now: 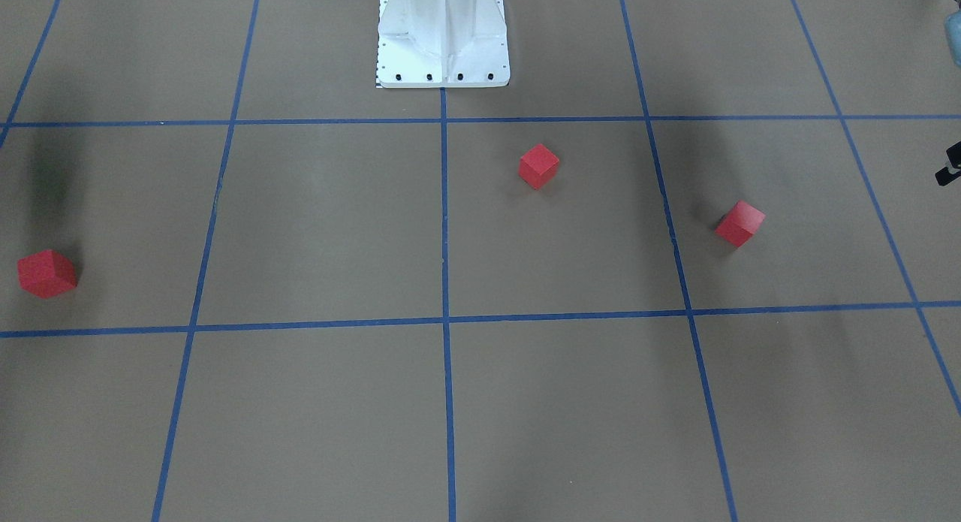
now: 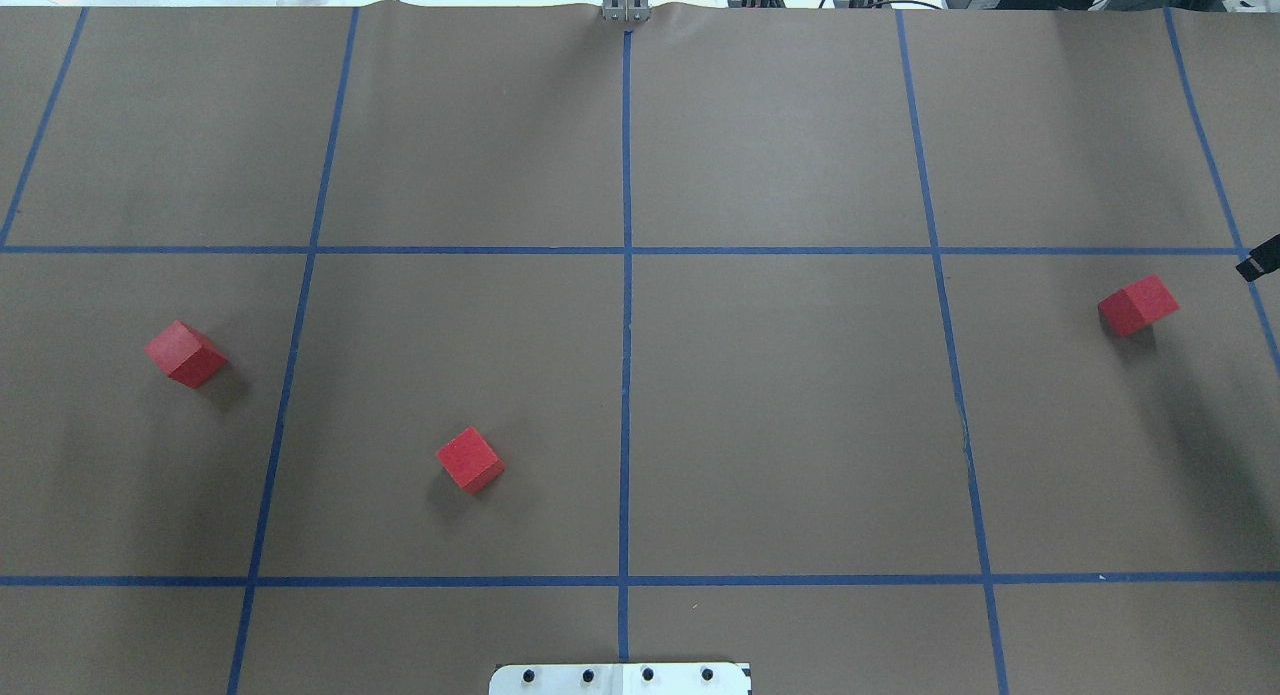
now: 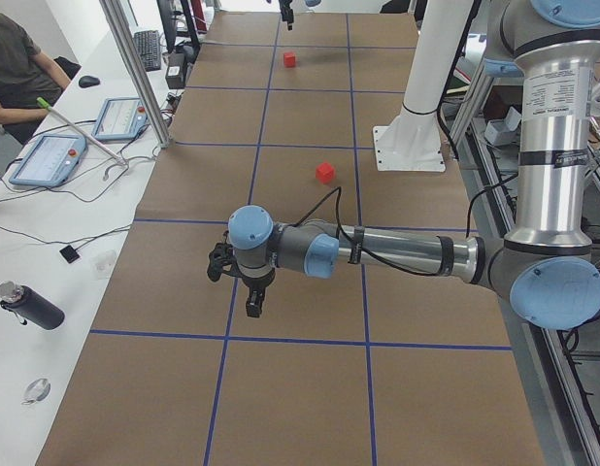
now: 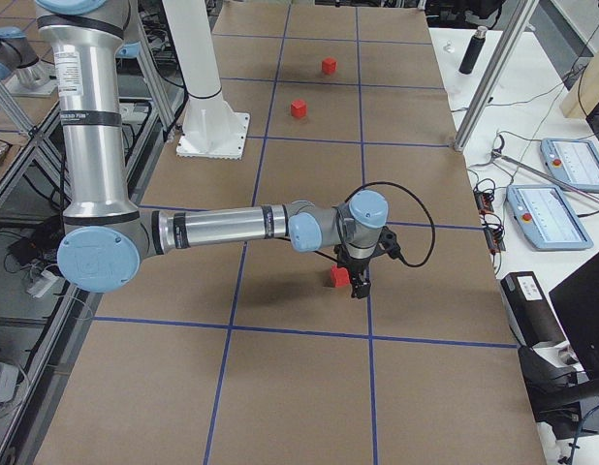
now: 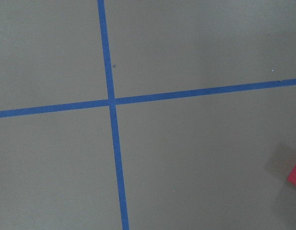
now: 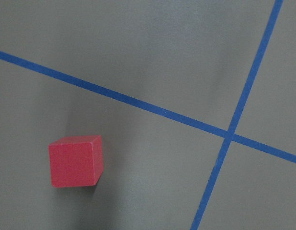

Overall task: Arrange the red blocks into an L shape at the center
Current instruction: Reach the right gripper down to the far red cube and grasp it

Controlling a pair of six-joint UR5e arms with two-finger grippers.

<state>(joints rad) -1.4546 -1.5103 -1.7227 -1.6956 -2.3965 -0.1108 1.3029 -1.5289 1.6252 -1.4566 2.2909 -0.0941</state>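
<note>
I've got three red blocks sitting well apart, none touching: two left of the center, one far right near my right gripper. Left gripper hangs far left. Whether either gripper's fingers are apart or together, I can't tell.
</note>
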